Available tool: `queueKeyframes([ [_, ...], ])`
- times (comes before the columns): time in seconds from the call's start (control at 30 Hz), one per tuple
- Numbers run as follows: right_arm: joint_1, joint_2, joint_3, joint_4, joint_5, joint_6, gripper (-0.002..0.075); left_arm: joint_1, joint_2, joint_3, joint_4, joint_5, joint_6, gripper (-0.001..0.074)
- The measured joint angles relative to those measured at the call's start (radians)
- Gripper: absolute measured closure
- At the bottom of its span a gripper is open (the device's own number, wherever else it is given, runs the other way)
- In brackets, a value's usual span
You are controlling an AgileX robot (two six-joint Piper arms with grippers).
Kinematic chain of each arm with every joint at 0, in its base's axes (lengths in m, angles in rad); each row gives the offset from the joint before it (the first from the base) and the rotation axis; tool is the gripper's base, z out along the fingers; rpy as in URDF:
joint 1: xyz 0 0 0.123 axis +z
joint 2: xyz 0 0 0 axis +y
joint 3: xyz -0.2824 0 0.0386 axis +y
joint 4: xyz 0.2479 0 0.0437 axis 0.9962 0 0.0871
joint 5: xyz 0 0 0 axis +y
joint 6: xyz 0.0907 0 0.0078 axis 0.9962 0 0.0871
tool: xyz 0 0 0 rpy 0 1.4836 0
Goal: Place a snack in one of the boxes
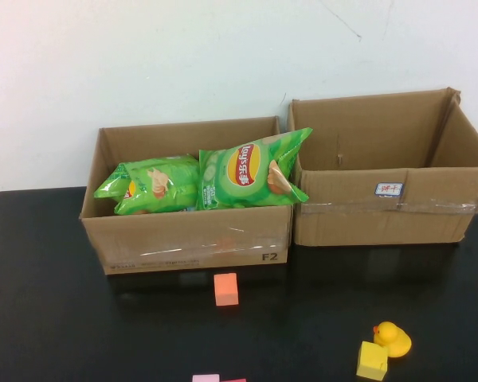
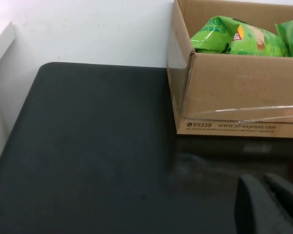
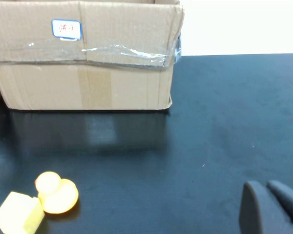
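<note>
Two green crinkly chip bags sit inside the left brown cardboard box [image 1: 183, 239]: the left green chip bag [image 1: 150, 185] lies low against the left wall, and the right green chip bag with the red and yellow logo [image 1: 251, 169] leans up over the box's right rim, its top corner poking toward the neighbour. That neighbour, the right brown cardboard box with the small white label [image 1: 390, 208], stands just beside it, touching or nearly so, and shows no snack inside from up high.

Both snacks are well away from either set of jaws. The left gripper [image 2: 268, 204] hovers high over the black desk [image 1: 48, 318], in front of the left box, its dark jaws pressed together on nothing. The right gripper [image 3: 271, 207] hangs high on the near right side, in front of the right box, jaws likewise together and empty.

On the desk nearer the robot: an orange foam cube [image 1: 226, 289] just in front of the left box, a yellow rubber duck [image 1: 393, 338] touching a yellow foam cube [image 1: 372, 360], and a pink block [image 1: 206, 378] at the near edge.
</note>
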Motion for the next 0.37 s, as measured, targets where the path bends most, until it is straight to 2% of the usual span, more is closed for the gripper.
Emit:
queueKeyframes([
  [0.37,0.000,0.000,0.000,0.000,0.006,0.000,0.0727,0.000,0.000,0.000,0.000,0.000,0.000,0.0736],
])
